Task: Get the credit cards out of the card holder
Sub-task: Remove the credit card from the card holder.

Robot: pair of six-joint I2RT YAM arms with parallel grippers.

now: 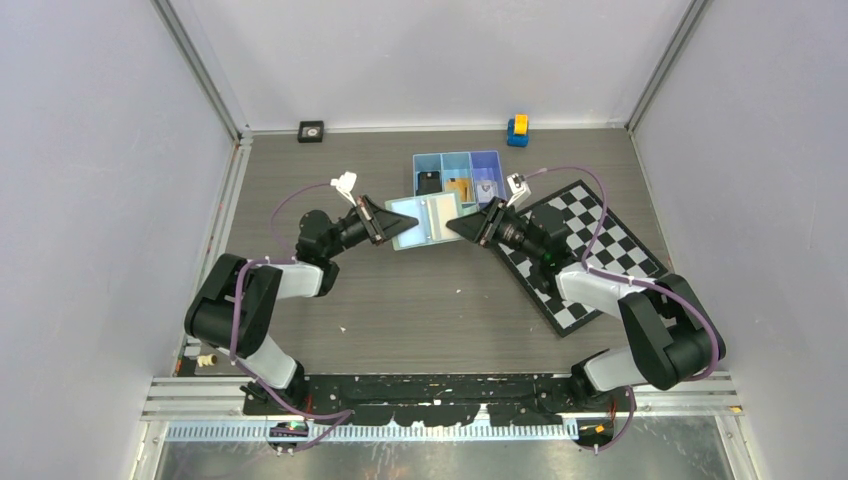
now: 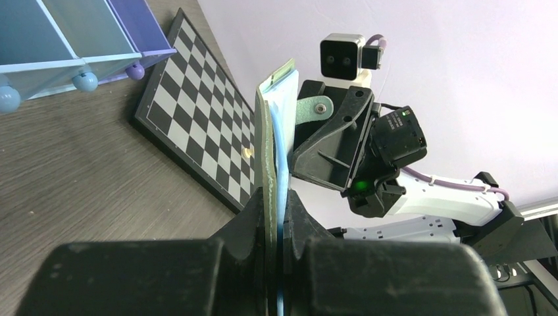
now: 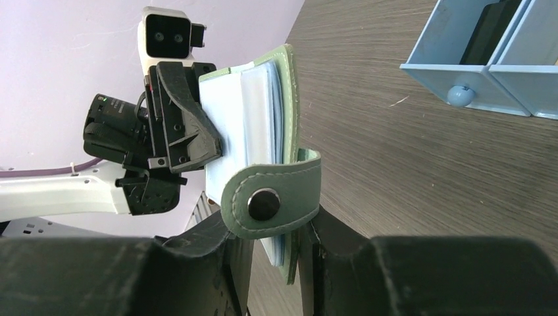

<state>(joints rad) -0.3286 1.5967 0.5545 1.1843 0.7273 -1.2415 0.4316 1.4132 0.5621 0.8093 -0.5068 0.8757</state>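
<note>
Left gripper [image 2: 276, 201] is clamped on one edge of the card holder [image 1: 425, 220], which hangs open above the table [image 1: 400, 300] near the blue tray [image 1: 458, 154]. Right gripper [image 3: 273, 224] stands narrow around the tab edge; we cannot confirm a grip. Opposing pulls could wrench the holder free. Tray compartments hold a black card [image 1: 429, 183] and an orange card [image 1: 460, 188].

Clamped left end effector [image 1: 411, 224], pinching right end effector [image 1: 452, 227]

Grey wood-grain table [image 1: 420, 310] — blue tray [image 1: 459, 154], checkerboard [image 1: 610, 250], yellow-blue block [image 1: 517, 130], small black square [image 1: 311, 131] at back.
</note>
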